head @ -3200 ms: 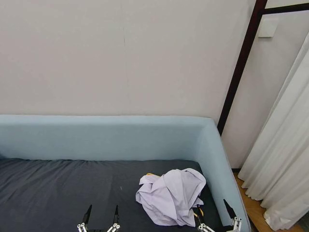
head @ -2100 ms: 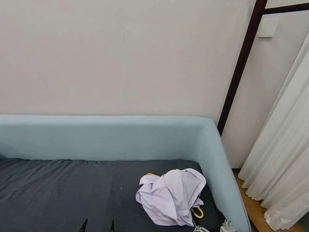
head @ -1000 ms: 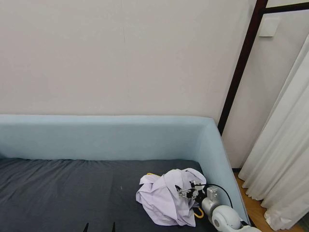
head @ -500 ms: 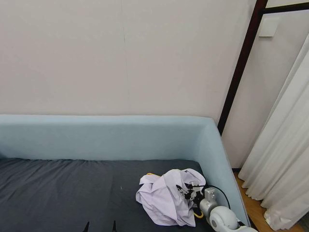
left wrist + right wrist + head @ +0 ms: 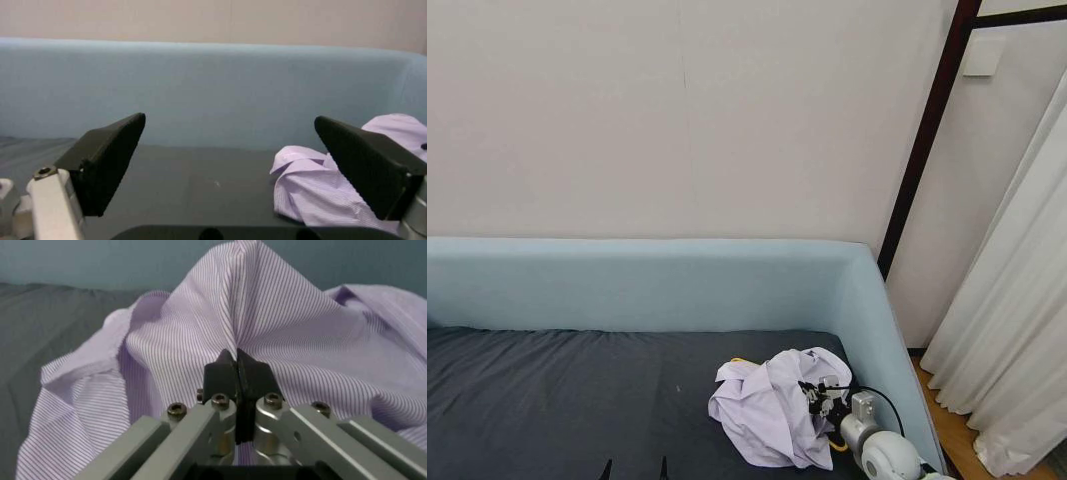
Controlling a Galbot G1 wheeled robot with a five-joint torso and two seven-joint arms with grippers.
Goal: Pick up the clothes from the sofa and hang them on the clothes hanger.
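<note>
Currently your right gripper is clamped on a raised fold of the purple shirt on the sofa; left gripper gapes wide, empty.

1. A plain off-white wall takes the upper half of the head view, and a faint vertical seam runs down it.
2. Against this wall stands a sofa with a pale blue backrest and a pale blue armrest at its right end.
3. The seat is of dark grey fabric with soft wrinkles.
4. To the right of the sofa a dark frame goes up along the wall, and a small white plate sits just beside its top.
5. A white curtain hangs in long folds at the far right.
6. Between the armrest and the curtain, 1 narrow strip of wooden floor is visible.
7. The light is soft and even.
</note>
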